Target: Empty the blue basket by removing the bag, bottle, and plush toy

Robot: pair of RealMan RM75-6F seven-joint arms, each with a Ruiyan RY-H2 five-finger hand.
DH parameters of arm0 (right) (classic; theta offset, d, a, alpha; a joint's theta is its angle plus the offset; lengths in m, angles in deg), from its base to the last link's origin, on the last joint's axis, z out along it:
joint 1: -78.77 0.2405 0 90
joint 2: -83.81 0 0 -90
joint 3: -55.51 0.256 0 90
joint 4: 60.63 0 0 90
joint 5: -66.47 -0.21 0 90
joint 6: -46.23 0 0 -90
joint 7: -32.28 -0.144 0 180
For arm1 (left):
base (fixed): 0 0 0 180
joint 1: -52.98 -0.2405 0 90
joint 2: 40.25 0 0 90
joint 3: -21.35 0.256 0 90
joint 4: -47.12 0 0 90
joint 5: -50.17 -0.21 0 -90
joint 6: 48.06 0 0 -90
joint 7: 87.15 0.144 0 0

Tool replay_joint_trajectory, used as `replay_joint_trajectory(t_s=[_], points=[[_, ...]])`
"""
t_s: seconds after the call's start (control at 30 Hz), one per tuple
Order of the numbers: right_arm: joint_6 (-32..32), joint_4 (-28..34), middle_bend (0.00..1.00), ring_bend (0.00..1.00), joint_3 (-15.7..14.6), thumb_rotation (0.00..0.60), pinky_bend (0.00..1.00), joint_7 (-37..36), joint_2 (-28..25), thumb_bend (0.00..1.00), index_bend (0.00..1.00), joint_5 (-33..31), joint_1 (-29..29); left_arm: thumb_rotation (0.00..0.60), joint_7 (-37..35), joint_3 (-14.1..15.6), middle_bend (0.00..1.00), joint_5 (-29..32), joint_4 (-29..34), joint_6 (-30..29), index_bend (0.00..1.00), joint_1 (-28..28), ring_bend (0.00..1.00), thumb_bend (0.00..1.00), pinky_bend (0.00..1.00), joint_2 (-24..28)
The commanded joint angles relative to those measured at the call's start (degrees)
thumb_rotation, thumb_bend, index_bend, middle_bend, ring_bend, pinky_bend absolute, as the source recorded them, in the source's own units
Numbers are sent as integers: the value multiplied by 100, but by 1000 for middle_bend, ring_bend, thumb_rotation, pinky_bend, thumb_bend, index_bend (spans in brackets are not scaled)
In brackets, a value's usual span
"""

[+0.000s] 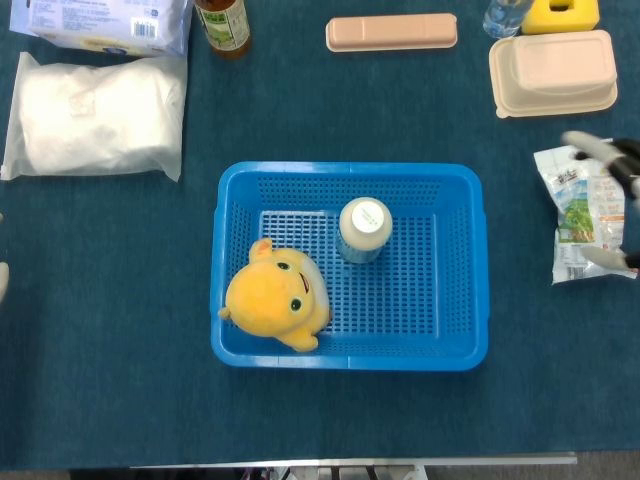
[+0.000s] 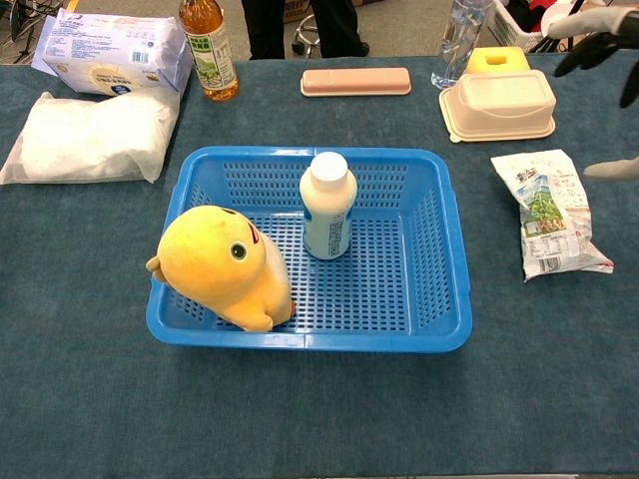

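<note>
Dark blue-green cloth on the table (image 2: 90, 399), with a bit of floor and someone's legs visible past the far edge in the chest view. Sitting mid-table: blue basket (image 2: 454, 299) (image 1: 478, 300). Still loaded with a yellow plush toy (image 2: 222, 266) (image 1: 275, 298) slumped in its front-left corner, leaning on the left wall. Standing upright near the middle toward the back: white bottle (image 2: 327, 205) (image 1: 364, 229), cap on, just beside the plush but whether actually touching, can't tell.

Already out: bag (image 2: 550, 212) (image 1: 585, 212), lying flat on the cloth well to the right of the basket, white with green print.

Right hand (image 2: 599, 60) (image 1: 618, 200) poking in from the right edge, up above the bag, fingers spread apart and gripping nothing. Only partly in frame and a bit blurry, so not much more to say about it. Left hand (image 1: 3, 275) barely a pale sliver at the left edge of the head view, so no telling how its fingers are set.

Other stuff along the back: tea bottle (image 2: 208, 50), blue-white wipes pack (image 2: 110, 50), puffy white bag (image 2: 90, 138), pink case (image 2: 355, 81), beige lidded container (image 2: 499, 104), yellow block (image 2: 496, 60) and clear water bottle (image 2: 460, 42) behind it.
</note>
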Motion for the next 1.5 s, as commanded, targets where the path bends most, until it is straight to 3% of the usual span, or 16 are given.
replay_joint_trajectory(t_s=[0.03,0.43,1.5], points=[[-258,-282,274,226,133,600,440,211,341,0,158,245,332,600,-21,-1,184,7,-12,0,285,-2,194,352,426,11],[-1060,-880,274,225,294,600,440,831,1246,0,162,402,1244,600,-132,-37,184,-28,-95,154,285,138,194,352,426,101],[-1629,-2176,206,168,261,600,432,71,2460,0,162,742,2711,600,-368,30,184,9,-234,121,285,83,194,352,426,131]])
